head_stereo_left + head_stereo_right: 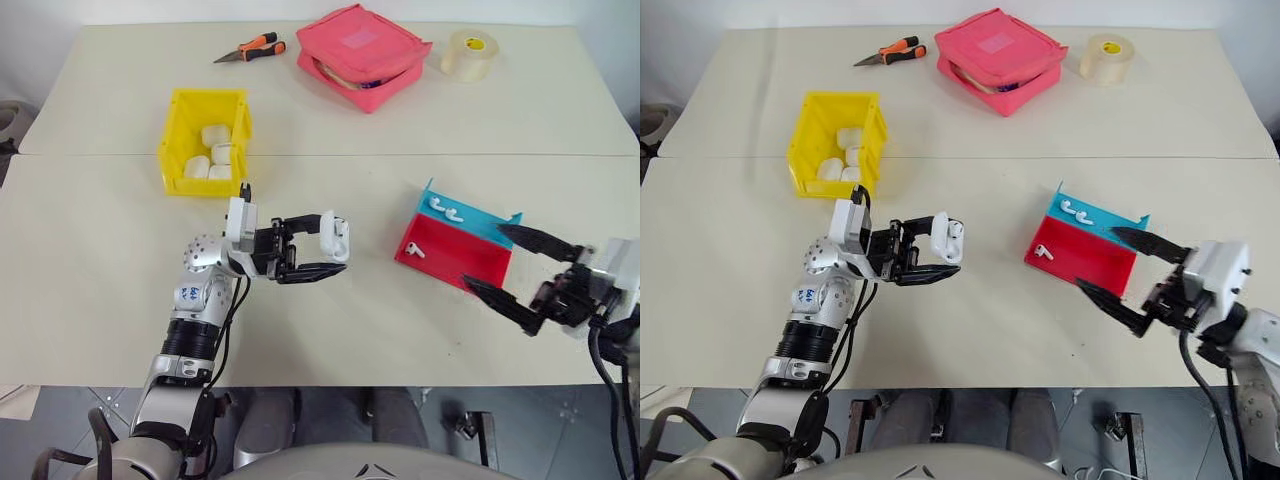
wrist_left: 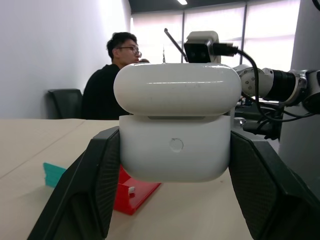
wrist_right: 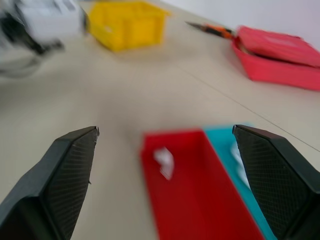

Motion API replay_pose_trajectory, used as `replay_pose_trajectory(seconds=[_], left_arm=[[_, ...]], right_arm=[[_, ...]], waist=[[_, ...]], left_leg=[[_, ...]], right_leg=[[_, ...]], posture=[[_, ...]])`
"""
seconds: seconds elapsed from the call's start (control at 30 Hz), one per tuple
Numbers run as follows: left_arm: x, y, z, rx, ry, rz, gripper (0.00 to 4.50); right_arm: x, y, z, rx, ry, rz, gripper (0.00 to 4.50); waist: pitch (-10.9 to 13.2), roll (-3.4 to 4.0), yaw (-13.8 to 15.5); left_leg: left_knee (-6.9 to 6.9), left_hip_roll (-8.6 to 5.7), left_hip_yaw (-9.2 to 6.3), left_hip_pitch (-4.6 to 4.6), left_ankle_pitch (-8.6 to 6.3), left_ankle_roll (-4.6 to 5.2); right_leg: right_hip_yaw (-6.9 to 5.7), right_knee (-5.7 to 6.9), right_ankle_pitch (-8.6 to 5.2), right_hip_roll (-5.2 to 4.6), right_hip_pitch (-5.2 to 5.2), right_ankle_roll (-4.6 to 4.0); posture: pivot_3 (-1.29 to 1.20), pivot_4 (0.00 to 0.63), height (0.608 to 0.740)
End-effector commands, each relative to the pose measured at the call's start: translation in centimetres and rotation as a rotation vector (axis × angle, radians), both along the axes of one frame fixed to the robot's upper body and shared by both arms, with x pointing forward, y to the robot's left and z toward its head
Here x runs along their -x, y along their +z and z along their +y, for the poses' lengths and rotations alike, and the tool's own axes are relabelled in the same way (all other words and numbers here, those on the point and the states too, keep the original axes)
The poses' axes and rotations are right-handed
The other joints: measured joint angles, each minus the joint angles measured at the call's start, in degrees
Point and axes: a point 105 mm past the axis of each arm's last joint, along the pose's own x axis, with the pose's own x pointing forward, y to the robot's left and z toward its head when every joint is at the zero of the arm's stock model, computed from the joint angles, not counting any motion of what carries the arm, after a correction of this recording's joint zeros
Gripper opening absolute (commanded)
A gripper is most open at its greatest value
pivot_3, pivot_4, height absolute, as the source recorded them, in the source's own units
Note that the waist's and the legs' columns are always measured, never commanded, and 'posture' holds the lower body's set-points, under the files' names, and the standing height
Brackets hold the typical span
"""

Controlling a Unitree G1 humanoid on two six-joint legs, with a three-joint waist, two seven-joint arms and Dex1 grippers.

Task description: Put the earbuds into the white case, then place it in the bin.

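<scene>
While the white case (image 1: pixel 336 236) sits pinched between our left gripper (image 1: pixel 318 247) fingers above the table (image 1: pixel 100 300), lid seemingly shut or near shut, our right gripper (image 1: pixel 1118 275) hangs beside the red-and-blue tray (image 1: pixel 1090 262) w/ jaws spread wide and nothing between them. Earbuds (image 1: pixel 1073 209) lie in the blue section, another one (image 1: pixel 1042 253) in the red part. The bin (image 1: pixel 178 120), yellow, stands well apart at the far left, already holding several white cases.

Risks as we judge them: buds are tiny and glossy, so the wide black fingers could flick one out of the tray or nudge the light tray itself. The left grip is on smooth rounded plastic; a bump during insertion could make the case slip. If the lid isn't open, the bud has nowhere to go.

Surface: two pale beige tabletops butted together, w/ pliers (image 1: pixel 252 48), pink pouch (image 1: pixel 362 55) and tape roll (image 1: pixel 468 54) at the far edge. Room: in the left wrist view a person (image 2: pixel 107 80) sits beyond the table by a white wall, w/ bright windows behind.
</scene>
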Motion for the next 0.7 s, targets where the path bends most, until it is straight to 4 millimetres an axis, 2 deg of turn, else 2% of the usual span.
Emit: replay_pose_trajectory(seconds=[0.03, 0.1, 0.23, 0.37, 0.53, 0.7], left_arm=[[0.0, 0.2, 0.3, 0.014, 0.039, -0.027, 2.80], [0.0, 0.1, 0.3, 0.018, 0.054, -0.029, 2.80], [0.2, 0.1, 0.1, 0.023, 0.059, -0.033, 2.80], [0.3, 0.1, -0.2, 0.034, 0.063, -0.037, 2.80], [0.5, 0.3, -0.8, 0.047, 0.054, -0.043, 2.80], [0.7, 0.5, -1.3, 0.062, 0.048, -0.050, 2.80]], right_arm=[[0.2, 0.1, -1.9, 0.040, -0.036, -0.038, 4.49], [-0.5, 0.0, -2.3, 0.057, -0.038, -0.021, 4.49], [-2.7, 1.3, -1.7, 0.067, 0.003, 0.002, 4.49], [-5.1, 1.1, -2.1, 0.229, -0.040, 0.247, 4.49], [-8.9, 3.1, -1.1, 0.339, -0.049, 0.300, 4.49], [-12.6, 3.4, -0.2, 0.493, -0.058, 0.358, 4.49]], waist=[[0.00, 0.00, -0.07], [0.00, 0.01, -0.21], [-0.01, 0.03, -0.69], [-0.02, 0.07, -0.40], [-0.01, 0.05, -0.24], [-0.01, 0.05, -0.19]], left_leg=[[0.00, 0.00, 0.00, 0.00, 0.00, 0.00], [0.00, 0.02, -0.01, 0.01, 0.00, 0.00], [0.01, 0.07, 0.08, 0.06, 0.01, -0.01], [0.02, 0.06, 0.01, 0.03, 0.02, -0.03], [0.05, 0.07, -0.03, -0.05, 0.02, -0.03], [0.01, 0.05, -0.07, -0.14, 0.01, -0.04]], right_leg=[[0.01, 0.00, 0.00, 0.00, 0.00, 0.00], [0.00, 0.00, 0.00, 0.00, 0.00, 0.00], [0.03, 0.02, 0.00, 0.00, 0.00, 0.01], [0.01, 0.01, 0.00, -0.01, -0.01, 0.00], [-0.02, -0.05, 0.02, -0.02, -0.06, -0.01], [-0.05, -0.13, 0.02, -0.03, -0.13, -0.01]], posture=[[0.00, 0.150, 0.740], [0.00, 0.150, 0.740], [0.00, 0.150, 0.740], [0.00, 0.150, 0.740], [0.00, 0.150, 0.740], [0.00, 0.150, 0.740]])
